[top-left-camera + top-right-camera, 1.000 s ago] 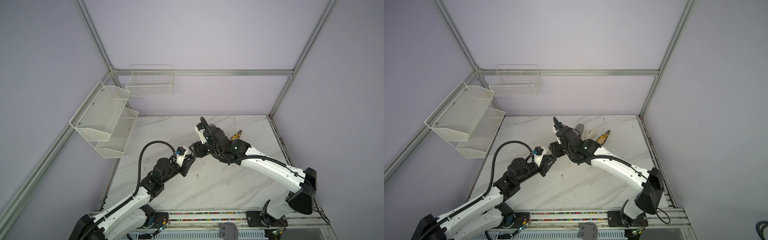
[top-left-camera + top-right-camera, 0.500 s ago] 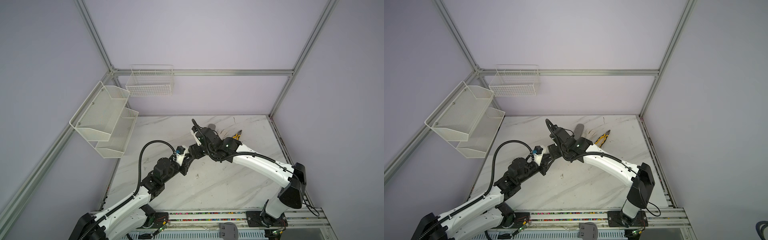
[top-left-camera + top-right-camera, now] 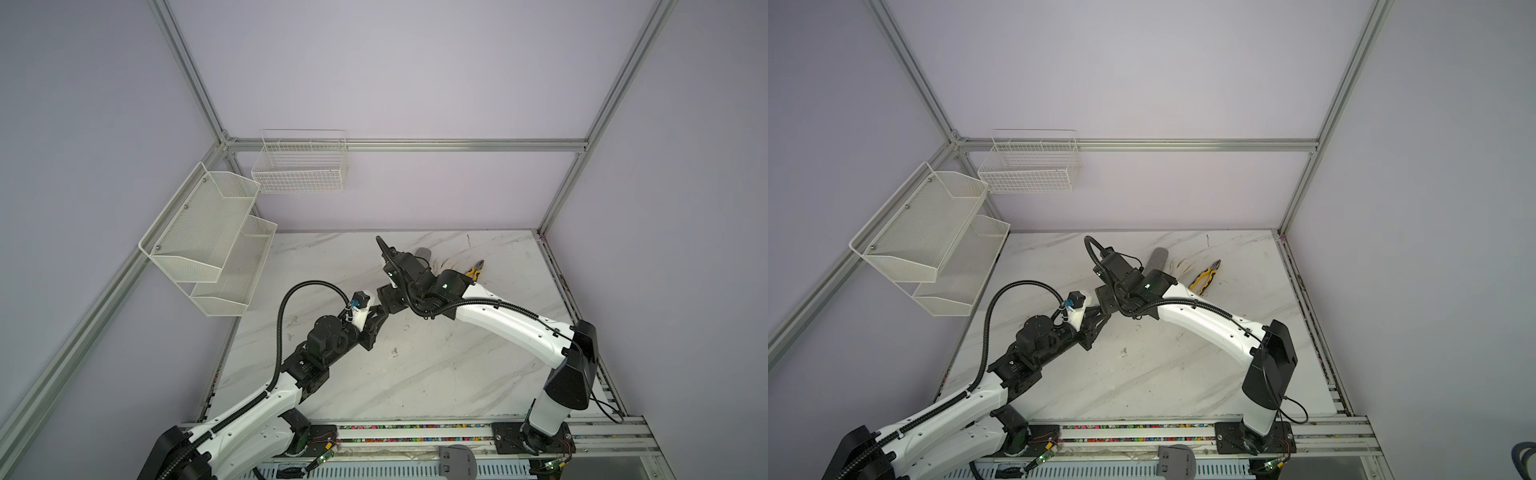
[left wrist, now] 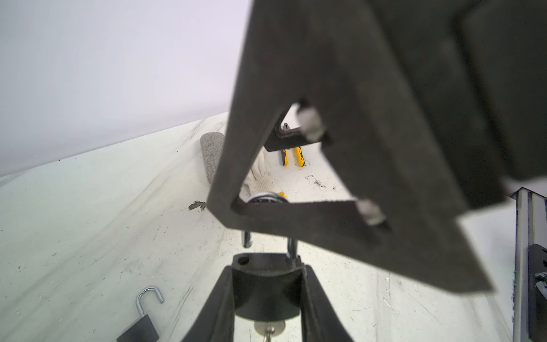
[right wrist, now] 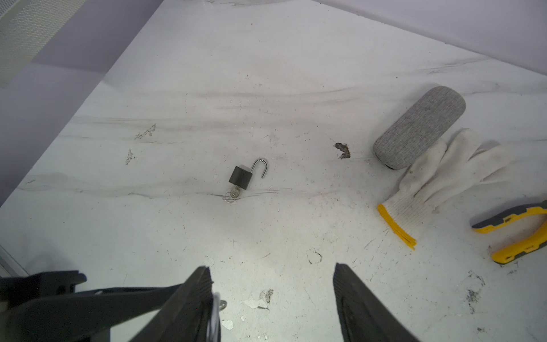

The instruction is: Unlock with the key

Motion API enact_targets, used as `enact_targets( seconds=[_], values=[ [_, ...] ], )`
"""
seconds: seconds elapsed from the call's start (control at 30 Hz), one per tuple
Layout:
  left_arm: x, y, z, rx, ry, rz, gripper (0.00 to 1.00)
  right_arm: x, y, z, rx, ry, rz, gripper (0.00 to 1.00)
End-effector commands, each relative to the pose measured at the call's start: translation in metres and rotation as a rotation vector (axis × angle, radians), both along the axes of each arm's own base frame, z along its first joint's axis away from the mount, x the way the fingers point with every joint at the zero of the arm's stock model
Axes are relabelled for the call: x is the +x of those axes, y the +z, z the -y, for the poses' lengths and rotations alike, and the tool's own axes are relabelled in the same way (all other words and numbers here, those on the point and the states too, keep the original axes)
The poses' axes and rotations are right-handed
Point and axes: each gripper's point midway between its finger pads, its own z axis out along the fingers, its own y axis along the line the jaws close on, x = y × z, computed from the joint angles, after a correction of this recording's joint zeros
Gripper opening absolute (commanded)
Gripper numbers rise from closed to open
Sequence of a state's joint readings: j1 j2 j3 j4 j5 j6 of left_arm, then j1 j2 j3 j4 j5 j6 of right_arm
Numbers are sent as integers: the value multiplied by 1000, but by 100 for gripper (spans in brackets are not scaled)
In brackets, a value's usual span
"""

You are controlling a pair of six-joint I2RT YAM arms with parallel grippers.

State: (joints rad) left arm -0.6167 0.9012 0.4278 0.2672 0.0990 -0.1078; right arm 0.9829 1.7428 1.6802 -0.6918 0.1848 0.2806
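In the left wrist view my left gripper (image 4: 268,271) is shut on a dark padlock (image 4: 266,290). One leg of its silver shackle (image 4: 291,248) sits in the body; the other leg hangs above an empty hole. A key (image 4: 269,329) sticks out of the body's underside. My right gripper (image 5: 272,284) stands open with nothing between its fingers, right beside the left gripper (image 3: 380,313). One right finger (image 4: 340,148) fills the left wrist view. The held padlock is hidden in both top views. A second padlock (image 5: 241,177) lies on the table, shackle open, key (image 5: 233,194) in it.
A grey case (image 5: 420,127), a white glove (image 5: 444,177) and yellow pliers (image 5: 515,231) lie at the back right of the marble table (image 3: 415,374). Two mesh shelves (image 3: 208,241) and a wire basket (image 3: 299,166) hang on the walls at the left.
The right arm has swung its wrist to the left while its gripper stayed by the left gripper, and its jaws have widened slightly. The left arm has not moved.
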Motion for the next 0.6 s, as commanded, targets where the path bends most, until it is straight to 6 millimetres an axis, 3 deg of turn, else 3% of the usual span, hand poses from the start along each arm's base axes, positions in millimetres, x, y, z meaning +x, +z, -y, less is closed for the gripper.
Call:
enact_targets(
  seconds=[0.0, 0.27, 0.57],
  values=[
    [0, 9, -1, -2, 4, 62, 0, 0, 0, 6, -51, -16, 0, 69],
    [0, 8, -4, 26, 11, 82, 0, 5, -7, 10, -111, -35, -9, 71],
    [1, 7, -7, 33, 24, 86, 0, 13, 1, 11, -103, -52, 1, 73]
  ],
)
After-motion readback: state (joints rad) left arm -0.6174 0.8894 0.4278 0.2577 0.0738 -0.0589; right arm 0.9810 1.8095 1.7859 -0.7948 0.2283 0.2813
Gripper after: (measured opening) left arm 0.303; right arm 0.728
